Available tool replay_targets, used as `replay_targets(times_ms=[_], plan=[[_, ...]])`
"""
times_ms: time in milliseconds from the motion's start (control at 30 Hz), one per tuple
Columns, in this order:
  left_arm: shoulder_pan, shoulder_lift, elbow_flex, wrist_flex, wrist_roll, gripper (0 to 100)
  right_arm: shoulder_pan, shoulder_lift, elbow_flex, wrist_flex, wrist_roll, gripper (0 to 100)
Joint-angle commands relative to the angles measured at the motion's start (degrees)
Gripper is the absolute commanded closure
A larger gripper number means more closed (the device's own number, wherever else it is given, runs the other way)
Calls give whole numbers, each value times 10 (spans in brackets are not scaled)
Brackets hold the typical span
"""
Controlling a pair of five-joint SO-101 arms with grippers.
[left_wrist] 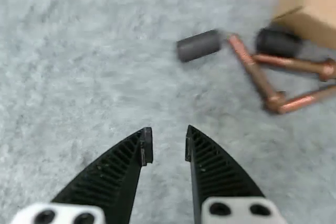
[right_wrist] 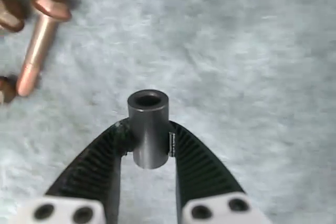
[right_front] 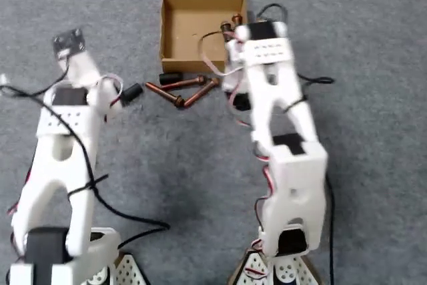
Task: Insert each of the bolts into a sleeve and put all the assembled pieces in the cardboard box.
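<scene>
Copper-coloured bolts are scattered on the desk beside the cardboard box. One dark sleeve is clamped upright in the fingers of the right gripper, bore exposed, presumably to receive a bolt. The fingers of the left gripper are held apart, empty.

Bolt pile just before cardboard box

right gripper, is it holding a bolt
No, the right gripper is shut on a dark sleeve, while a bolt lies apart from it.
</scene>
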Motion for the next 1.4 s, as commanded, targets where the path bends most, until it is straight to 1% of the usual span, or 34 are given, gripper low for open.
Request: replay_targets(times_ms=[0,67,133,200,300,400,500,600,667,733,867,933,967,1200,1367], plan=[[64,51,-85,14,2,881,67,-83,27,11,86,995],[99,97,-116,4,-6,881,104,-87,29,1,170,995],[131,146,-150,-18,-45,881,141,-87,29,-20,263,995],[162,196,-196,-36,-90,881,173,-87,35,-57,333,996],[200,271,-282,-55,-152,882,209,-87,66,-128,364,997],[220,357,-376,-83,-186,884,233,-89,117,-221,398,997],[230,449,-473,-100,-202,882,247,-90,173,-316,392,997],[236,536,-573,-73,-225,882,249,-91,198,-376,376,997],[236,587,-644,-28,-252,882,249,-87,202,-407,376,997],[236,633,-713,34,-287,882,249,-87,219,-434,376,997],[236,709,-857,168,-385,885,247,-87,262,-491,376,997],[236,743,-924,212,-421,885,245,-90,273,-505,376,997],[236,761,-954,223,-428,885,245,-90,274,-505,376,997],[241,885,-1104,228,-429,885,246,-87,275,-508,377,997],[252,941,-1164,228,-429,885,248,-87,279,-520,377,997]])
